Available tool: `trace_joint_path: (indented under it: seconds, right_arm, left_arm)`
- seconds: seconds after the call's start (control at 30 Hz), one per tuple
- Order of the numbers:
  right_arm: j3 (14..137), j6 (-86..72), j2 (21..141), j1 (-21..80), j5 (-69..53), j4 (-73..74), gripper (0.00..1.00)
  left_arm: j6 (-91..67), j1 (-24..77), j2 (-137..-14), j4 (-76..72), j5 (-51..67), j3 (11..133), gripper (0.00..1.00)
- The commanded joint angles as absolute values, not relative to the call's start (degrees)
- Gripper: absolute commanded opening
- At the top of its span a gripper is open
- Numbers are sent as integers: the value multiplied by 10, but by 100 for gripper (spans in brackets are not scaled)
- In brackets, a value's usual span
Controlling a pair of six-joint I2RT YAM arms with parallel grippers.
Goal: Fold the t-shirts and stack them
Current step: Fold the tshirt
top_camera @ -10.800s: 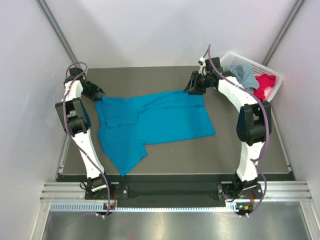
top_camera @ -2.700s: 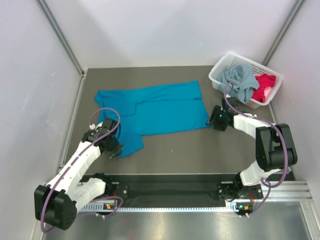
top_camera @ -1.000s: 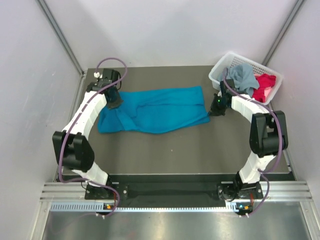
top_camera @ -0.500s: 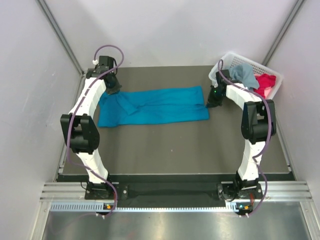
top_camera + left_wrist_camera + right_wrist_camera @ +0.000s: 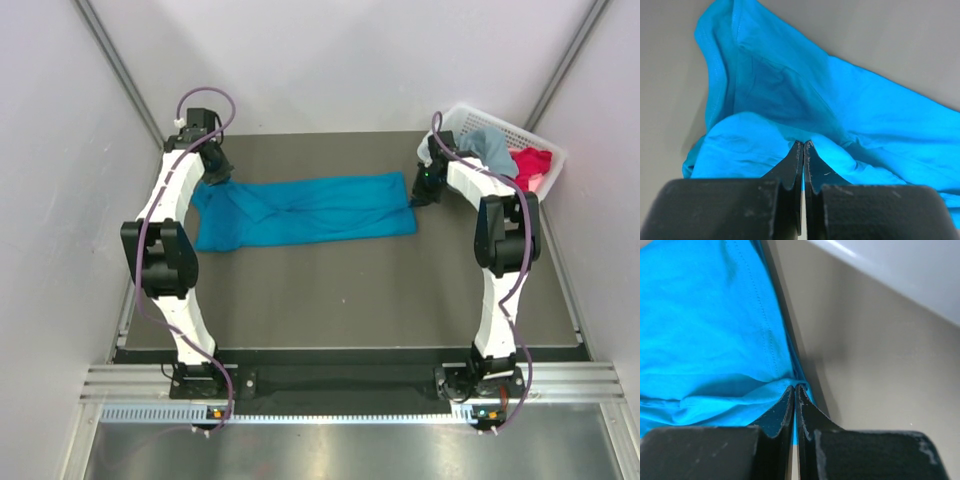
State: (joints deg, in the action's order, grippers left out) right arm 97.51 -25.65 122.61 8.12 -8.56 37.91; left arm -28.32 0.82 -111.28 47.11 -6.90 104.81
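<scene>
Grippers, both arms: pressed together, no gap between the jaws in either wrist view.

Left gripper (image 5: 803,146): black fingers meet at the tips on a raised pucker of the teal t-shirt (image 5: 310,210). The cloth gathers into the pinch from both sides. Beyond the tips a hemmed edge curves away, with a darker hollow of fabric inside it. From above, this gripper sits at the shirt's far-left corner, the arm stretched out along the left side of the table.

Right gripper (image 5: 794,387): fingers closed on the stitched edge of the same shirt. At least two layers of cloth show at that edge, one over the other. From above, the pinch is about midway along the shirt's right edge, just beside the basket (image 5: 452,114).

Teal t-shirt: laid out as a long band across the far half of the table (image 5: 350,290), running left to right between the two grippers. The left end is wider and creased; the right end is squarer.

Basket: white plastic lattice, at the far-right corner of the table. It holds the grey-blue t-shirt (image 5: 490,148), crumpled and hanging over the near rim, and the red-pink t-shirt (image 5: 530,168) beside it on the right.

Surface: dark grey matt mat.

Room: plain white walls (image 5: 330,60) on three sides. A metal rail (image 5: 350,385) along the near edge carries both arm bases.
</scene>
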Motion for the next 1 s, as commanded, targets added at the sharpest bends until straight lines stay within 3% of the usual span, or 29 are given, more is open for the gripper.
trace_joint_path:
  seconds: [0.0, 0.7, 0.97]
  right_arm:
    - [995, -258, 1222, 76, -71, 388, 0]
    - [1028, -269, 1258, 75, -82, 388, 0]
    - [1054, -272, 1279, 74, -83, 384, 6]
  left_arm:
    - [-278, 4, -1103, 468, -72, 1063, 0]
    - [-288, -49, -1114, 464, -57, 1043, 0]
    - [-284, -49, -1143, 455, -37, 1062, 0]
